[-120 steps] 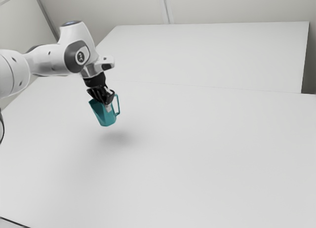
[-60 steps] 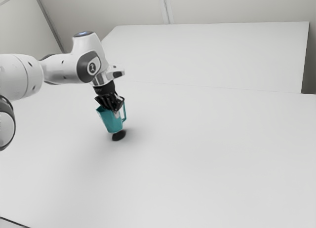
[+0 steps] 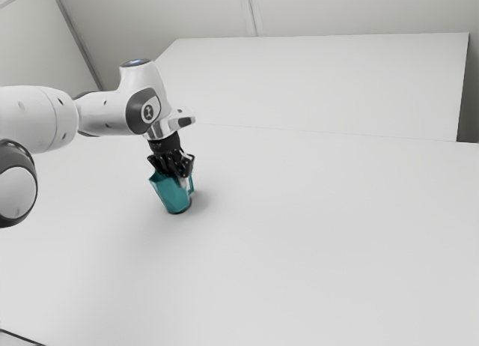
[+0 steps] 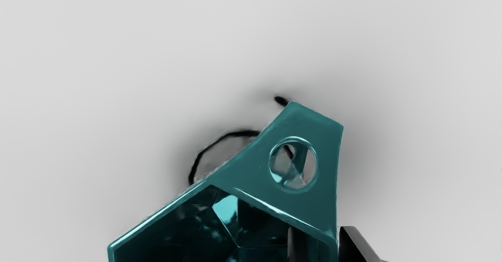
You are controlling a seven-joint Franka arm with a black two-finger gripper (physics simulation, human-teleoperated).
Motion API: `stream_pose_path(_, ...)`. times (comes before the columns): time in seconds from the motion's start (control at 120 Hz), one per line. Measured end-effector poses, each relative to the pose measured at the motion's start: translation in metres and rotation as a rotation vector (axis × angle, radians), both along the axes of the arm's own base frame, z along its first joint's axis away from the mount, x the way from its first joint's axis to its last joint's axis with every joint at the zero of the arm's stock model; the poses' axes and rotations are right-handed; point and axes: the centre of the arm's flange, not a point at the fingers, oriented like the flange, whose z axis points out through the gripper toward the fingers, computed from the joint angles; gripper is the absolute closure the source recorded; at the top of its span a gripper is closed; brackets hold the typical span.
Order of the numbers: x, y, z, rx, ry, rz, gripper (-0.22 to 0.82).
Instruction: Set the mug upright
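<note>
Tilted mug (image 3: 171,195), exterior view, jaws pinching its wall (image 4: 333,252), holed handle (image 4: 324,152), wrist view

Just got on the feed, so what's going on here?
The robot's black gripper has a teal mug by its wall, one finger inside and one outside. The mug is mouth-up, though it seems to lean a little. Its base is at or just above the table; I can't tell which. It hasn't been released yet.
</note>
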Motion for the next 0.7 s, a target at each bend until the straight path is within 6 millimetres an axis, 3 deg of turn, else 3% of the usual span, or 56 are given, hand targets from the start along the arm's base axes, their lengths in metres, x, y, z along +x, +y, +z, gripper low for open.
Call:
stream_pose_path(0.15, 0.0, 0.0, 0.004, -0.002, -0.006, 0.008, 0.28)
stream_pose_path(0.342, -0.002, -0.002, 0.044, -0.005, -0.064, 0.011, 0.11)
stream_pose_path(0.7, -0.019, -0.019, 0.176, -0.021, -0.14, -0.025, 0.02)
